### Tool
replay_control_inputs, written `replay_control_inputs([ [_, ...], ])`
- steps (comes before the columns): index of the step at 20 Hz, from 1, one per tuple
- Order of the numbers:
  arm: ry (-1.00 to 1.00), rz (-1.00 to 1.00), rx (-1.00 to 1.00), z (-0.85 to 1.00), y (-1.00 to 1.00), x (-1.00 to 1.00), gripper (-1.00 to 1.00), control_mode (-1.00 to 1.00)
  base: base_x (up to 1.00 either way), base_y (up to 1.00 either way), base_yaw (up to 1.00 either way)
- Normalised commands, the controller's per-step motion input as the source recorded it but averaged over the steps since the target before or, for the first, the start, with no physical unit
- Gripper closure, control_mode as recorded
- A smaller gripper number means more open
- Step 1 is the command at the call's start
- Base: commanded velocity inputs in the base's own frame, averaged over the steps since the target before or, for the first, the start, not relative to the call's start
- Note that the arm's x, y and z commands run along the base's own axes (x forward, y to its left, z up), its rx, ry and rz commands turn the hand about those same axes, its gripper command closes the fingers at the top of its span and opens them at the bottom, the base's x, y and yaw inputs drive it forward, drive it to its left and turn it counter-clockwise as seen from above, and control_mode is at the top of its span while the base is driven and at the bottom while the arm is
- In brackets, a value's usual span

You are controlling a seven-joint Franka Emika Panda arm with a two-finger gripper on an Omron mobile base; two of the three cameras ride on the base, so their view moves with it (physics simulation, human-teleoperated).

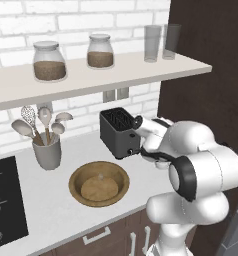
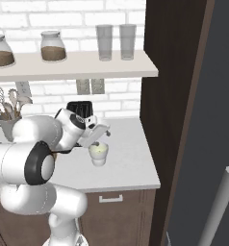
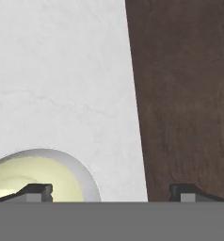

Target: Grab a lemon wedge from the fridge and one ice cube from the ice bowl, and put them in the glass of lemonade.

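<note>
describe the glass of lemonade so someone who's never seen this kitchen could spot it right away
On the white counter, right of the black toaster and left of the dark wooden panel, stands the glass of lemonade. It is a short whitish cup of pale yellow-green liquid, unlike the tall clear glasses on the shelf.

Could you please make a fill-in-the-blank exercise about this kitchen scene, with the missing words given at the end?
1. The two tall clear glasses stand on the ____ above the counter.
2. The end effector hovers over the cup with its jaws ____.
3. The liquid in the cup is pale ____.
4. The wooden bowl sits between the utensil holder and the black ____.

Missing words: shelf; open; yellow-green; toaster
</note>
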Motion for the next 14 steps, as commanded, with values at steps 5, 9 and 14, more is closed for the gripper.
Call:
replay_control_inputs([
  [5, -0.05, -0.07, 0.07, 0.28, -0.09, -0.26, -1.00, -1.00, 0.00, 0.00, 0.00],
  [9, -0.13, -0.07, 0.21, 0.80, -0.16, -0.71, -1.00, -1.00, 0.00, 0.00, 0.00],
  [14, -0.11, -0.04, 0.23, 0.49, -0.02, -1.00, -1.00, -1.00, 0.00, 0.00, 0.00],
])
